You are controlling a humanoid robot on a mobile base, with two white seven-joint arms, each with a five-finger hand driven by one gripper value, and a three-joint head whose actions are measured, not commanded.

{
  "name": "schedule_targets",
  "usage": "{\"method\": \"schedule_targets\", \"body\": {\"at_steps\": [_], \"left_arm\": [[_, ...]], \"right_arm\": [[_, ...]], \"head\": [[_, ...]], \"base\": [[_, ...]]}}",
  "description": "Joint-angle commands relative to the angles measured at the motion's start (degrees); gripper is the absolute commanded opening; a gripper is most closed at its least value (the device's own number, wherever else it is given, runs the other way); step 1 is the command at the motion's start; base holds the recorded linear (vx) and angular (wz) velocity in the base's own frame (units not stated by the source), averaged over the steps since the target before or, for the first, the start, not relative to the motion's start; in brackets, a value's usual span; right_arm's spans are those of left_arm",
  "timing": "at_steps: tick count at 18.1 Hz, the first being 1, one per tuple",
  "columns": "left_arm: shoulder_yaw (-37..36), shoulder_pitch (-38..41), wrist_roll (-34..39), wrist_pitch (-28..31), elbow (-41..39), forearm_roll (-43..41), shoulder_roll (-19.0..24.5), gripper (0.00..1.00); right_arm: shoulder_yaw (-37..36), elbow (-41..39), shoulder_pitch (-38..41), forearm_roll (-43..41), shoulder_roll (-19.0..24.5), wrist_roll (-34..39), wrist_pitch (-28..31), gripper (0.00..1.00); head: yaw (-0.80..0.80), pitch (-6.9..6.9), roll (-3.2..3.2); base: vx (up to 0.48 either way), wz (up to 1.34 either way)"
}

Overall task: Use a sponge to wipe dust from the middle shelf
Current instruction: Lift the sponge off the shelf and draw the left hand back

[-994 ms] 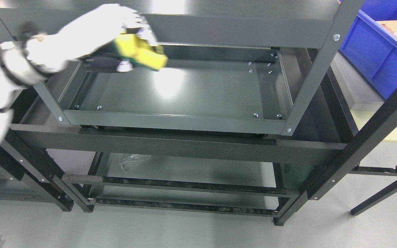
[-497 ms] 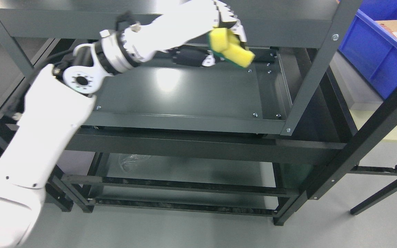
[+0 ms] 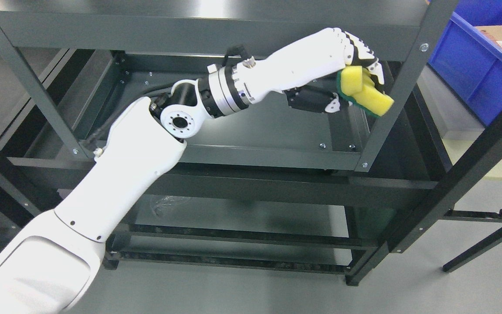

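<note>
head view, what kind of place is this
Probably a workshop or storeroom: a dark grey bolted metal shelving rack, a blue plastic storage bin at right, and a smooth grey floor.

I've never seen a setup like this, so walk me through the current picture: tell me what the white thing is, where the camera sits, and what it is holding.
The white thing is the robot's left arm, coming in from the lower left. It ends in a left hand with fingers. The picture is taken from a camera on the robot's head, looking down at a dark metal rack. The hand grips a yellow sponge with a green backing, at the right end of the middle shelf, close to the rack's front right post. Whether the sponge touches the shelf cannot be told. The shelf carries nothing else that I can see. A blue bin stands at the upper right. The right arm is out of view.
</note>
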Motion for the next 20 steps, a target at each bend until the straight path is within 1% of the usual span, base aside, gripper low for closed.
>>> {"method": "schedule_targets", "body": {"at_steps": [1, 2, 4, 5, 6, 7, 8, 10, 12, 13, 14, 15, 16, 17, 20], "left_arm": [[-10.1, 9.4, 1.1, 0.0, 2.5, 5.1, -4.8, 0.01], [-7.8, 12.7, 1.1, 0.0, 2.5, 5.4, -4.8, 0.01], [3.1, 22.6, 1.1, 0.0, 0.7, 5.4, -4.8, 0.01], [7.7, 25.2, 1.1, 1.1, -0.5, 5.4, -4.8, 0.01], [14.2, 27.7, 1.1, 3.6, -1.5, 5.5, -4.8, 0.01], [23.4, 29.9, 1.1, 8.2, -2.8, 6.0, -4.8, 0.01], [29.3, 30.8, 1.0, 12.7, -4.2, 7.2, -4.8, 0.01], [37.9, 31.9, 0.9, 23.1, -9.1, 11.4, -4.8, 0.01], [43.7, 34.3, 1.0, 34.9, -18.9, 14.5, -4.8, 0.01], [45.4, 36.5, 1.0, 39.6, -24.1, 15.4, -4.8, 0.01], [46.2, 39.2, 1.1, 41.5, -28.0, 15.5, -4.8, 0.01], [47.0, 41.3, 1.3, 41.8, -30.6, 15.5, -4.8, 0.01], [48.5, 42.2, 1.9, 41.9, -31.8, 15.5, -4.8, 0.01], [51.4, 42.3, 2.3, 42.3, -32.1, 15.5, -4.8, 0.01], [56.3, 42.8, 2.2, 42.1, -33.0, 15.5, -4.8, 0.01]], "right_arm": [[0.0, -1.0, 0.0, 0.0, -1.0, 0.0, 0.0, 1.0], [0.0, -1.0, 0.0, 0.0, -1.0, 0.0, 0.0, 1.0], [0.0, -1.0, 0.0, 0.0, -1.0, 0.0, 0.0, 1.0], [0.0, -1.0, 0.0, 0.0, -1.0, 0.0, 0.0, 1.0], [0.0, -1.0, 0.0, 0.0, -1.0, 0.0, 0.0, 1.0], [0.0, -1.0, 0.0, 0.0, -1.0, 0.0, 0.0, 1.0], [0.0, -1.0, 0.0, 0.0, -1.0, 0.0, 0.0, 1.0], [0.0, -1.0, 0.0, 0.0, -1.0, 0.0, 0.0, 1.0], [0.0, -1.0, 0.0, 0.0, -1.0, 0.0, 0.0, 1.0], [0.0, -1.0, 0.0, 0.0, -1.0, 0.0, 0.0, 1.0], [0.0, -1.0, 0.0, 0.0, -1.0, 0.0, 0.0, 1.0], [0.0, -1.0, 0.0, 0.0, -1.0, 0.0, 0.0, 1.0], [0.0, -1.0, 0.0, 0.0, -1.0, 0.0, 0.0, 1.0], [0.0, -1.0, 0.0, 0.0, -1.0, 0.0, 0.0, 1.0], [0.0, -1.0, 0.0, 0.0, -1.0, 0.0, 0.0, 1.0]], "head": [[0.0, 0.0, 0.0], [0.0, 0.0, 0.0], [0.0, 0.0, 0.0], [0.0, 0.0, 0.0], [0.0, 0.0, 0.0], [0.0, 0.0, 0.0], [0.0, 0.0, 0.0], [0.0, 0.0, 0.0], [0.0, 0.0, 0.0], [0.0, 0.0, 0.0], [0.0, 0.0, 0.0], [0.0, 0.0, 0.0], [0.0, 0.0, 0.0], [0.0, 0.0, 0.0], [0.0, 0.0, 0.0]], "base": [[0.0, 0.0], [0.0, 0.0], [0.0, 0.0], [0.0, 0.0], [0.0, 0.0], [0.0, 0.0], [0.0, 0.0], [0.0, 0.0], [0.0, 0.0], [0.0, 0.0], [0.0, 0.0], [0.0, 0.0], [0.0, 0.0], [0.0, 0.0], [0.0, 0.0]]}}
